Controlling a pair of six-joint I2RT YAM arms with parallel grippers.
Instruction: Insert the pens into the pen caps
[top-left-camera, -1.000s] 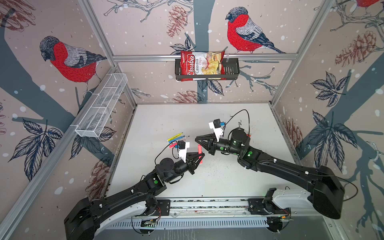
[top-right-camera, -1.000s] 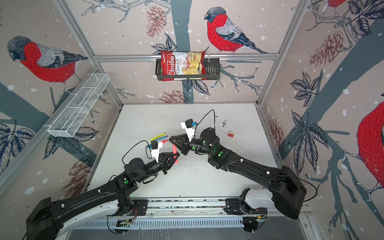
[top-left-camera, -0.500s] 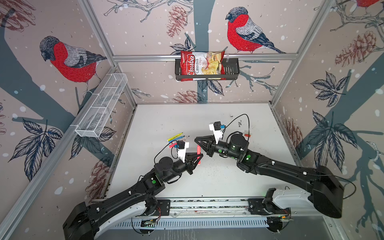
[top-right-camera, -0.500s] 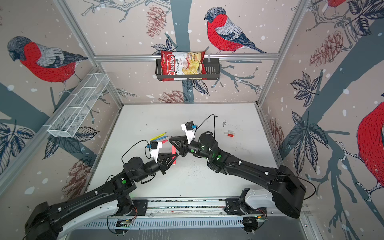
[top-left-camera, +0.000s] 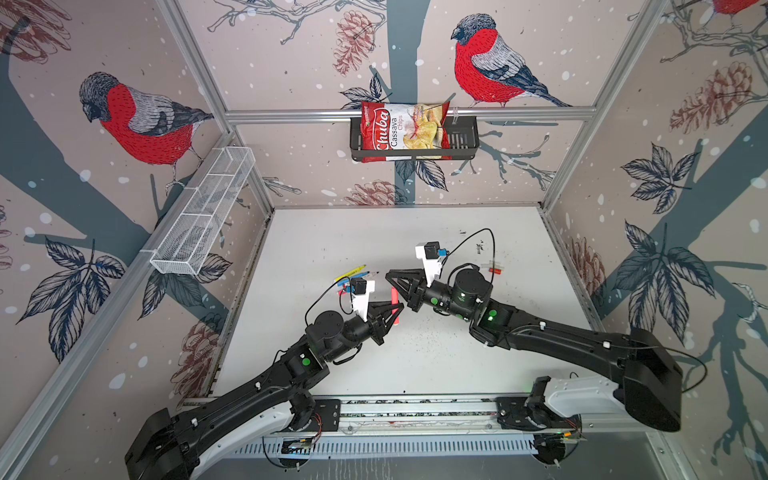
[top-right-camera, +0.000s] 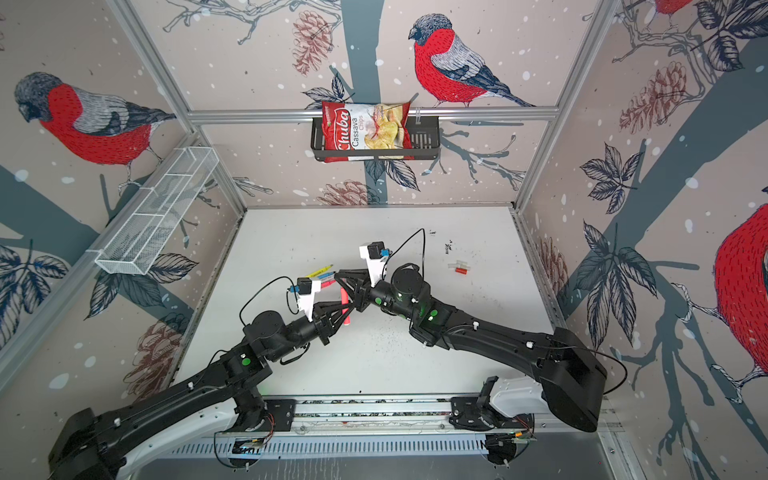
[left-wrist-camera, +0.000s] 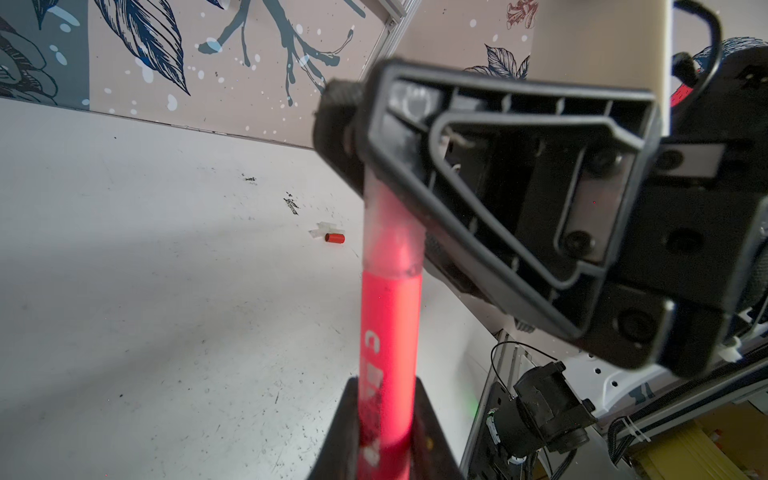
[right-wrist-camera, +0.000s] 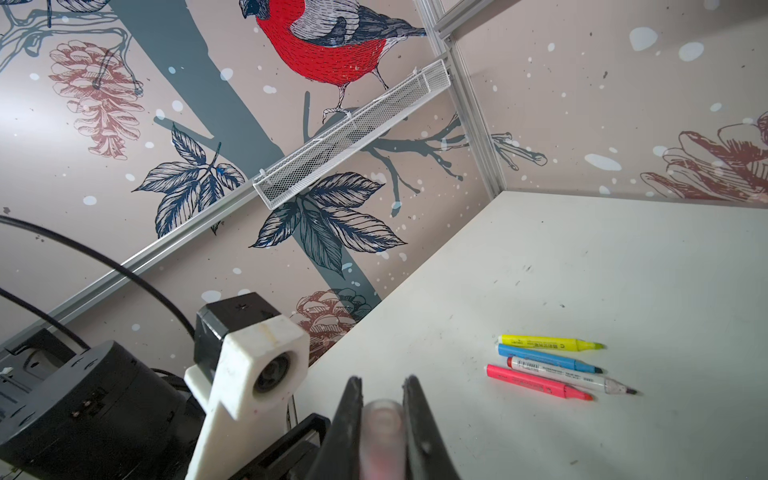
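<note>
Our left gripper (top-left-camera: 398, 309) is clamped on the lower body of a neon pink pen (left-wrist-camera: 390, 332), which sticks out past its fingertips toward the right gripper (right-wrist-camera: 383, 399). That gripper is pinched tight on a translucent cap (left-wrist-camera: 392, 232). In the left wrist view the cap already sleeves the pen's far end, so we judge the step in hand is seating it fully, with 1 part held by each arm so neither slips. The other 4 pens (right-wrist-camera: 548, 365) lie side by side on the table (top-left-camera: 415, 365) just beyond the right gripper's fingertips. The spare caps (top-left-camera: 492, 266), 1 of them red, lie behind its wrist. The white surface is scuffed and speckled black. Bird wallpaper covers the walls, which carry a wire tray (top-left-camera: 203, 220) and a basket (top-left-camera: 465, 137) holding a chip bag (top-left-camera: 401, 133).
</note>
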